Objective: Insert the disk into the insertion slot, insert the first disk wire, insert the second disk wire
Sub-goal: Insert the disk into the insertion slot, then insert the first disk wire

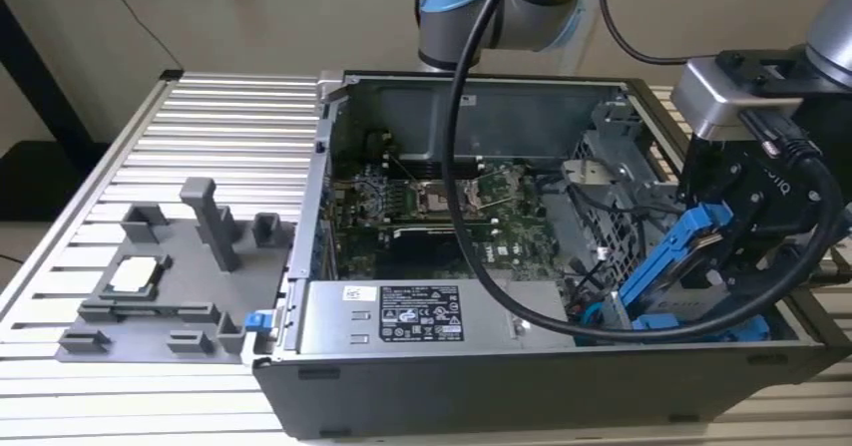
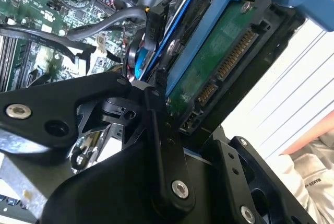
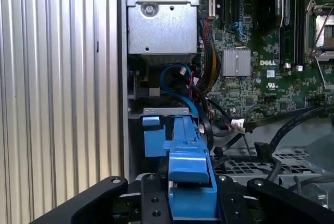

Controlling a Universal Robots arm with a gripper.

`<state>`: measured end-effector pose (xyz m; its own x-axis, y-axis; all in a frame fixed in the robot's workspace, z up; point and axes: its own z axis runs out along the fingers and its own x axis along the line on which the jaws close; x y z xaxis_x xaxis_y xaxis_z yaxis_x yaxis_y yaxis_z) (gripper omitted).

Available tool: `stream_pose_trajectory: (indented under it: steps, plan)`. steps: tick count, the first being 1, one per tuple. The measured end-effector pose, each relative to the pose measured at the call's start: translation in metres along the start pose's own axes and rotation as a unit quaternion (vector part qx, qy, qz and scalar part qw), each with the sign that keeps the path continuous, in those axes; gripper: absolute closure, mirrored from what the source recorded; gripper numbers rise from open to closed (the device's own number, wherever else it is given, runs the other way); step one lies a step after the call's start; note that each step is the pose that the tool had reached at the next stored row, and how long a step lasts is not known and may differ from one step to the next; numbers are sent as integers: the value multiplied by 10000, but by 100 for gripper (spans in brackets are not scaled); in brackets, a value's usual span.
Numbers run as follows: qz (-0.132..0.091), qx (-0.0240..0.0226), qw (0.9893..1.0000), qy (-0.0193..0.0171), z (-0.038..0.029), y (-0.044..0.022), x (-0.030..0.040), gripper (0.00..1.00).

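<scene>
Exterior view: open computer case (image 1: 533, 386) on ribbed aluminium table (image 1: 200, 137), plain pale wall (image 1: 266, 17) behind case. Grey fixture tray (image 1: 160, 286) beside case on exterior view's left. Green motherboard (image 1: 426, 207) on case floor. Gripper (image 1: 729, 228) above case's end on exterior view's right, jaws pinching disk (image 1: 672, 271) by blue carrier; disk tilted, lower end inside case

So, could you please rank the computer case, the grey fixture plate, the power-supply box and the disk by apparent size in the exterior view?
1. computer case
2. grey fixture plate
3. power-supply box
4. disk, partly hidden, so its place against the box is unsure.
</scene>
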<state>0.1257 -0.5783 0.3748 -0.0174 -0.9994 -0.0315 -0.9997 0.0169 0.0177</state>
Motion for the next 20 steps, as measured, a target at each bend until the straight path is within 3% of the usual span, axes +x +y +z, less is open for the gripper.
stream_pose_trajectory:
  steps: [3,4,6,7,12,14,16,19,20]
  plan:
    - [0,0,10000,0,1,0,0,66]
    - [0,0,10000,0,1,0,0,60]
    - [0,0,10000,0,-3,0,0,60]
    - [1,0,10000,-1,-18,1,-1,53]
    - [0,0,10000,2,-224,4,-8,53]
    - [-1,11,10000,0,-248,5,-11,53]
    - [-14,132,9999,-39,-248,12,-10,53]
    - [-40,365,9993,-91,-248,18,-11,53]
    - [-57,519,9986,-120,-247,22,-12,53]
